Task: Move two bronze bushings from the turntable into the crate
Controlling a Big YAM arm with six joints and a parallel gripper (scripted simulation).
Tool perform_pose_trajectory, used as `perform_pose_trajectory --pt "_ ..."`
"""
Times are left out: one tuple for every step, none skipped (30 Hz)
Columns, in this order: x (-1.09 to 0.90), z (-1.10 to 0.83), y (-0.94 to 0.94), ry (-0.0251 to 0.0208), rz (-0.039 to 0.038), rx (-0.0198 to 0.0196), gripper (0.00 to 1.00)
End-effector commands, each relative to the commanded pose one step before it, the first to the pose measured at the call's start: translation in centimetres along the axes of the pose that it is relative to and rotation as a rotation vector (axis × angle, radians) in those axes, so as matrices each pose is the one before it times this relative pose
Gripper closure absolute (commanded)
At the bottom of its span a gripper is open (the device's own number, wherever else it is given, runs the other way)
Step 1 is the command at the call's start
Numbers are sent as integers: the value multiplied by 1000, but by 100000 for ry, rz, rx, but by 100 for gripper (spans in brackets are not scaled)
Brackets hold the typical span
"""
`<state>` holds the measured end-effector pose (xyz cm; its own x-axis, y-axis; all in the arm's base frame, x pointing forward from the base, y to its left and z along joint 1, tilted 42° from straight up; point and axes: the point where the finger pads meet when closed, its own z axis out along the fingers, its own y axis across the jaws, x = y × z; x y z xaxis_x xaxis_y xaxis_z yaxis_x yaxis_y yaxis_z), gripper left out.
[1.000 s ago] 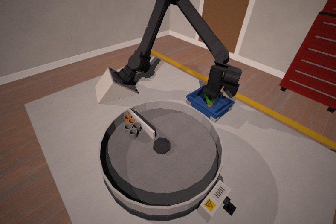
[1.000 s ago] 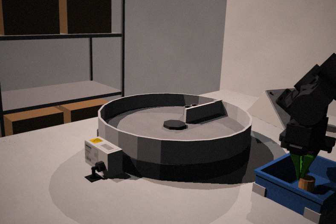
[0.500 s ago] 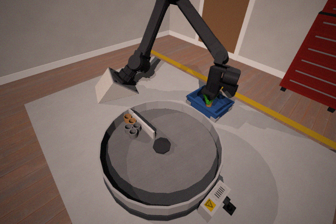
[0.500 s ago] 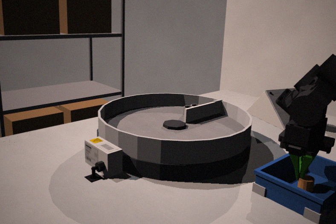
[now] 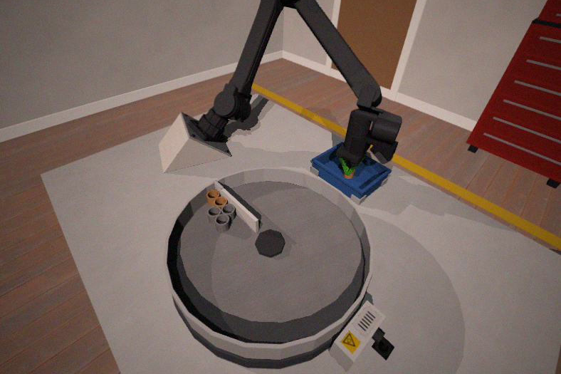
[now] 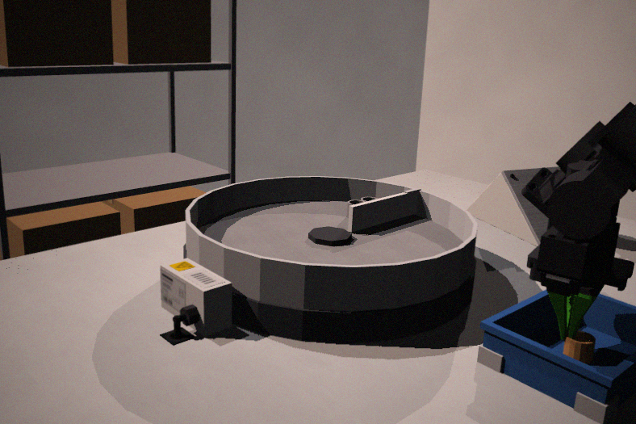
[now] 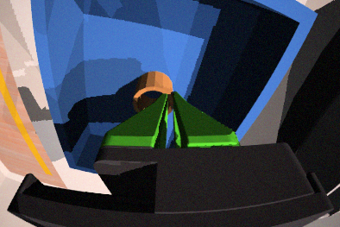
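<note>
My gripper (image 5: pixel 347 172) (image 6: pixel 569 337) (image 7: pixel 170 97) is down in the blue crate (image 5: pixel 333 179) (image 6: pixel 539 365) (image 7: pixel 125 36). Its green fingers are nearly together, shut on the wall of a bronze bushing (image 5: pixel 349 176) (image 6: pixel 579 350) (image 7: pixel 153 80). Whether that bushing touches the crate floor is hard to tell. On the turntable (image 5: pixel 295 288) (image 6: pixel 359 285), two bronze bushings (image 5: pixel 210 201) (image 5: pixel 221 204) stand near the outer wall, beside the divider. Three grey bushings (image 5: pixel 213 219) (image 5: pixel 229 216) (image 5: pixel 222 227) stand beside them. The exterior view shows only a few rims behind the divider.
A pale upright divider (image 5: pixel 238 206) (image 6: pixel 387 213) runs from the turntable's wall towards its dark hub (image 5: pixel 270 243) (image 6: pixel 329 235). A raised wall rings the turntable, between the bushings there and the crate. A white control box (image 5: pixel 358 331) (image 6: pixel 195 295) stands against the turntable's outside.
</note>
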<state>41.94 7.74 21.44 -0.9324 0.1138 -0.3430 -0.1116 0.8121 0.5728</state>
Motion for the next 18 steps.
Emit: perform_pose_trajectory --pt "108 344 -125 29 849 44 100" --pt "0 0 0 0 0 0 100" --pt "0 0 0 0 0 0 100" --pt "0 0 0 0 0 0 100" --pt "0 0 0 0 0 0 100" --pt "0 0 0 0 0 0 100" --pt "0 0 0 0 0 0 100" --pt "0 0 0 0 0 0 100" --pt "0 0 0 0 0 0 100" --pt "0 0 0 0 0 0 100" --pt "2 1 0 16 11 1 100" --pt "14 3 -1 90 65 7 100" --pt "0 0 0 0 0 0 100" --pt "0 0 0 0 0 0 100" --pt "29 6 -3 192 139 15 100" --pt "43 9 -5 283 204 22 100" --pt "17 -9 12 271 194 20 100" --pt "-253 -163 148 -238 -177 -24 100"
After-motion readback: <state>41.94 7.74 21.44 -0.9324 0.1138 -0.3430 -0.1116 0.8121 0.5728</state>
